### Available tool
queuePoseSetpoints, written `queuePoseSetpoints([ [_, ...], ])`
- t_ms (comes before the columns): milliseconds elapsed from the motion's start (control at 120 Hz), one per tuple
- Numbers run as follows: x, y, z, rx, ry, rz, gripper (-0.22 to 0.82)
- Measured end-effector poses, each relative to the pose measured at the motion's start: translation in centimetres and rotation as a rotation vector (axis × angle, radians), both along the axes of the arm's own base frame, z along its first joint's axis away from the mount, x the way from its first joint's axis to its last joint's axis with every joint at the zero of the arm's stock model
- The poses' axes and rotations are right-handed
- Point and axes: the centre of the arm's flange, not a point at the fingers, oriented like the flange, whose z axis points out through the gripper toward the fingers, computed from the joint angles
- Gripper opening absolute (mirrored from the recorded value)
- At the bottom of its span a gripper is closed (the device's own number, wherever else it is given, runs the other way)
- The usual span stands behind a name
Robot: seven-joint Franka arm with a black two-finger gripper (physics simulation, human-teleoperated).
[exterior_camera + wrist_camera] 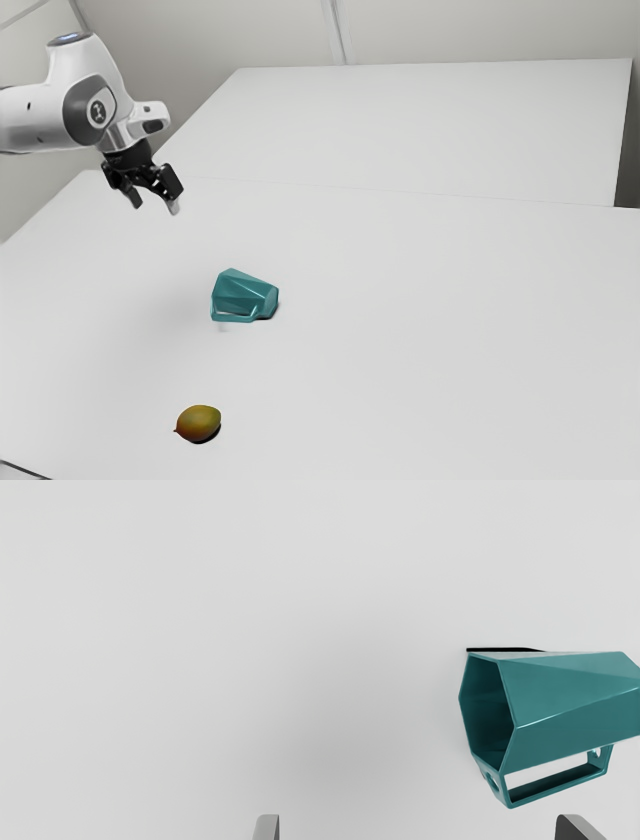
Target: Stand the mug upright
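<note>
In the exterior view, my gripper hangs above the table, up and to the exterior view's left of the teal mug. The mug lies on its side, its base toward the exterior view's right and its handle on the near side. Seen from the wrist, the faceted mug has its hollow mouth in sight, and its base end is cut off at the picture's edge. My gripper is open in the wrist view, fingers wide apart with nothing between them.
A yellow-brown fruit lies on the white table, nearer the exterior camera than the mug. Behind the table is another white surface, with pale walls around it. A thin dark line crosses the exterior view's lower left corner.
</note>
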Motion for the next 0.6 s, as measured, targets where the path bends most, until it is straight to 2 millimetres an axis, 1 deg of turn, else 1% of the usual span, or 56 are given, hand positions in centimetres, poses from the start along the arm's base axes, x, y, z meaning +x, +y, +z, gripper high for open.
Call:
queuePoseSetpoints([
  [83,-0.9,-0.1,-0.5,-0.015,0.004,0.009,0.60],
  [167,-2.4,-0.2,-0.3,-0.062,-0.012,0.034,0.60],
  [233,-4.0,-0.4,-1.0,-0.135,-0.010,0.066,0.60],
  [283,-4.8,-0.1,-2.1,-0.192,0.002,0.095,0.60],
  [358,-5.6,1.1,-4.3,-0.285,0.029,0.148,0.60],
  [517,-5.8,3.6,-9.5,-0.433,0.085,0.230,0.60],
  [558,-5.7,3.7,-10.6,-0.462,0.096,0.234,0.60],
  [600,-5.3,3.0,-11.5,-0.488,0.105,0.223,0.60],
])
